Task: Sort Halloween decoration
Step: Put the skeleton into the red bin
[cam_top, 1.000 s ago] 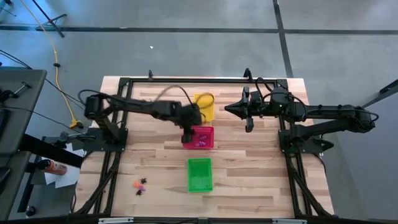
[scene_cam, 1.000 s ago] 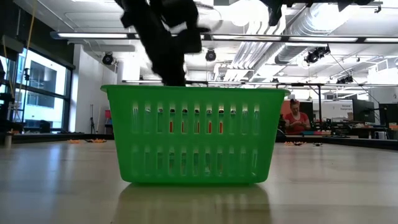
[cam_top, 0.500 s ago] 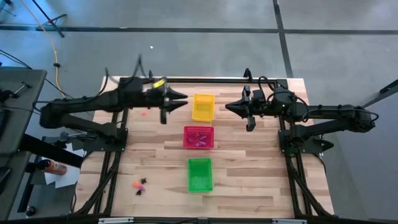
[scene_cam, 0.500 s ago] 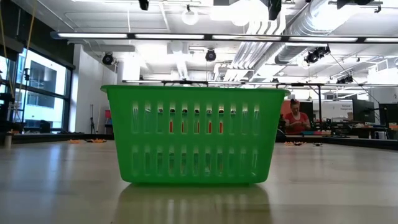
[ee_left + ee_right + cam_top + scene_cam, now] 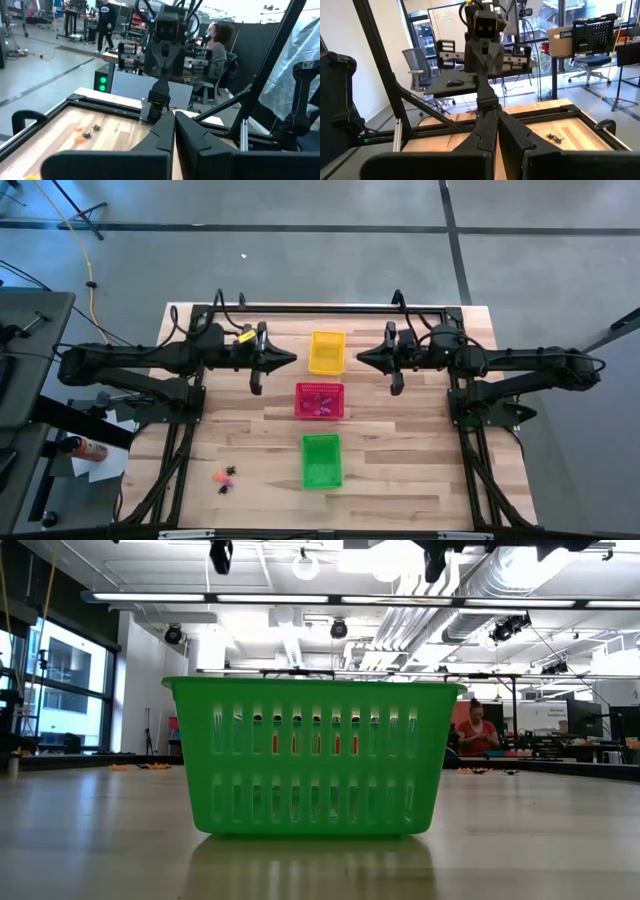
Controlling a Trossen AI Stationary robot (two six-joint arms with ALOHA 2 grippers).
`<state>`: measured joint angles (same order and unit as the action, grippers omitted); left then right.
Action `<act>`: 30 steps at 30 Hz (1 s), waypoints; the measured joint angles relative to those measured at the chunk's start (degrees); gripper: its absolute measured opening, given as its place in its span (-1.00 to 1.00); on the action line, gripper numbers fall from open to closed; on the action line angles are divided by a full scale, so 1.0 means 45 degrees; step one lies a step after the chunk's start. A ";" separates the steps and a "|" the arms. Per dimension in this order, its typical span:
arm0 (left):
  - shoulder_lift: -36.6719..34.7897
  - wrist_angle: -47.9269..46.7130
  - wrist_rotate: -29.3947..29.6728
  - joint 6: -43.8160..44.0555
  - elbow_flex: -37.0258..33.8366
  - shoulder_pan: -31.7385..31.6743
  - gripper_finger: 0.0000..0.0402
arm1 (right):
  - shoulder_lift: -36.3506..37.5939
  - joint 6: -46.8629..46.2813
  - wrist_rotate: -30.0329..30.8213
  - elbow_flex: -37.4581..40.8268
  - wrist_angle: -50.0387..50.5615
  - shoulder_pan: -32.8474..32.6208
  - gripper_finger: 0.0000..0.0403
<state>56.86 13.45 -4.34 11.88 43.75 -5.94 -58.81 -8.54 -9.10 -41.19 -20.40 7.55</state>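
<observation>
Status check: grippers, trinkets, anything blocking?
Left gripper and right gripper shut, empty, flanking yellow basket. Loose trinkets left of green basket. Nothing blocking.

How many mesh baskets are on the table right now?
3, in a central column: yellow rectangular mesh basket farthest back, red rectangular mesh basket in the middle, green rectangular mesh basket nearest the front. None looks hidden.
</observation>
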 joint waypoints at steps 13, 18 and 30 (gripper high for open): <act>0.0005 -0.2150 -0.0957 0.0283 0.0641 0.0139 -1.00 | -0.0004 0.0005 -0.0010 0.0000 0.0003 0.0005 -0.94; 0.0305 -0.8923 -0.1195 0.1123 0.2322 0.1813 -1.00 | -0.0004 0.0010 -0.0014 0.0000 0.0275 0.0050 -0.94; 0.3010 -1.2044 -0.0865 0.6298 0.2355 1.0243 -1.00 | -0.0004 0.0169 -0.0034 0.0000 0.1373 0.0621 -0.94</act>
<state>70.41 -40.75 -8.23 40.22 54.34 40.15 -58.83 -7.78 -9.26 -41.19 -14.22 10.34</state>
